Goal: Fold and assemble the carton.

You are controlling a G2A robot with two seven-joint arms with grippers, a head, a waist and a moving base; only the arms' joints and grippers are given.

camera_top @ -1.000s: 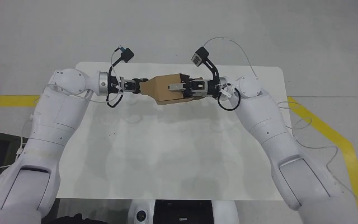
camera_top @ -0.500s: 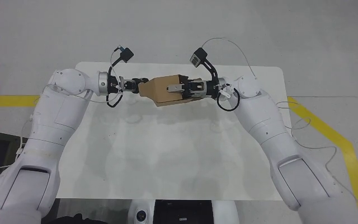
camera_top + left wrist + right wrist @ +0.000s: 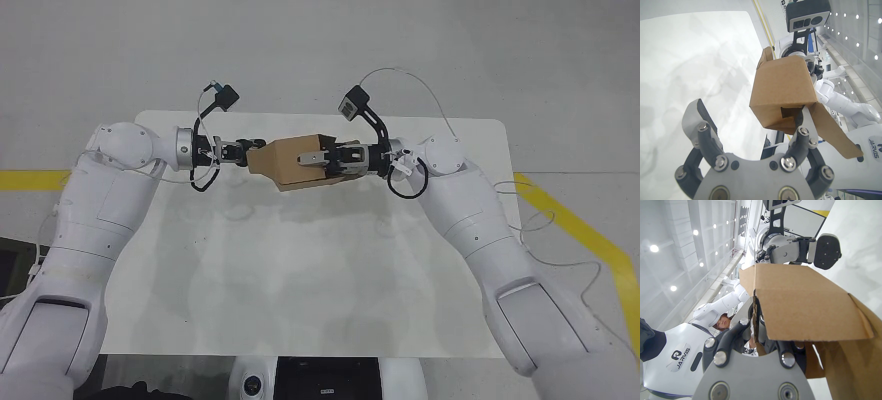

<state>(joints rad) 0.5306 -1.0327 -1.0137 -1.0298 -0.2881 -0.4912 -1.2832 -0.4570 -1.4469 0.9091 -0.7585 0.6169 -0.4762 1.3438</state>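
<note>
I hold the carton (image 3: 295, 160) up off the desk (image 3: 300, 300), above its far half, between my two arms. My right fingers (image 3: 316, 156) are clamped on one end of it. My left fingers (image 3: 704, 117) stand wide, one tucked into the other end beside the loose flap (image 3: 831, 132), the other free in the air. To fold that flap well, I judge the right grip must be firm and level, and the left finger should press near the crease, not the edge.
</note>
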